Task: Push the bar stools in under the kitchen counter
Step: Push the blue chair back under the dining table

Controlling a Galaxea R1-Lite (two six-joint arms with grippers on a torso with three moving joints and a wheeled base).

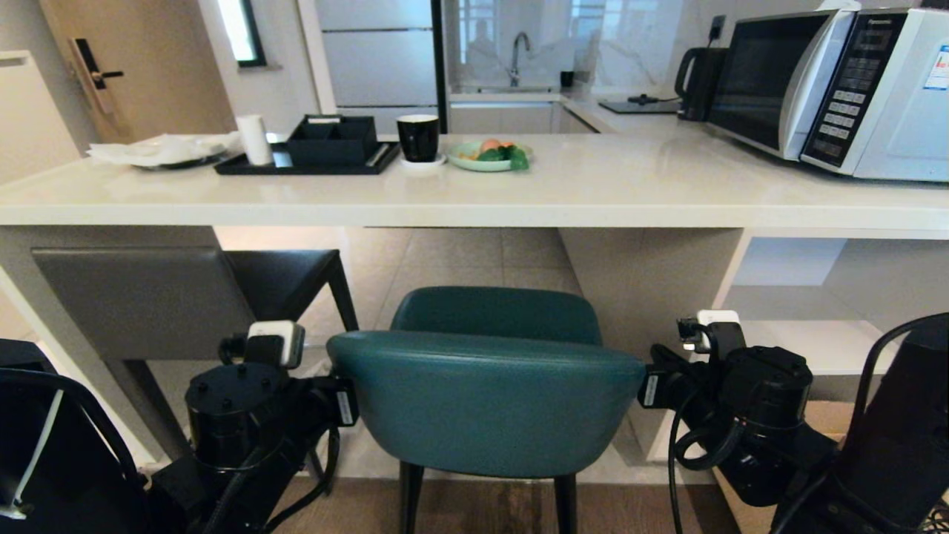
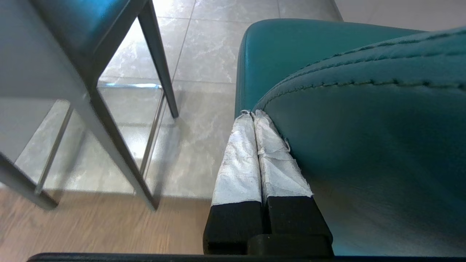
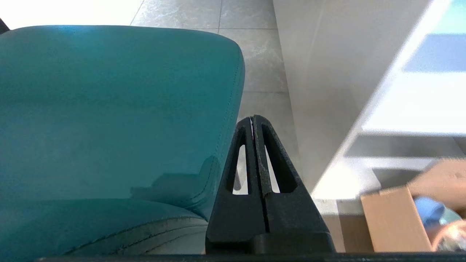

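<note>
A: Teal stool (image 1: 485, 400) look?

B: Teal leather, curved back with stitched seams, thin black legs. Seat front sits just under the edge of the desk (image 1: 474, 196); the back is still out on the robot's side of the desk.

A: Other one?

B: Grey stool (image 1: 148, 300), boxy, low square back, grey legs, dark seat. It's left of the teal stool, seat tucked under the desk, near the desk's side panel.

A: Desk?

B: Thick white slab, pale panels, white open shelves (image 1: 830, 341) right of the teal stool.

A: Pincers?

B: Left pincer (image 2: 255, 115) closed tight, taped fingers (image 2: 238, 160) pressed together, holding nothing, lying against the left edge of the teal stool's back. Right pincer (image 3: 253, 119) also closed, black fingers together, empty, just beside the right edge of the teal stool's back; contact there I can't confirm.

A: Hidden stuff?

B: Teal stool's legs are cut off at the bottom of the head view, feet unseen. Grey stool's lower legs are blocked by the left arm. In the head view both pincer tips are hidden behind the teal back. Cardboard box (image 3: 395, 218) right of the teal stool, blurred, with something blue inside it I can't make out.

A: On the desk?

B: Microwave (image 1: 830, 89), black mug (image 1: 418, 137), plate of food (image 1: 485, 156), black tray (image 1: 308, 159).
</note>
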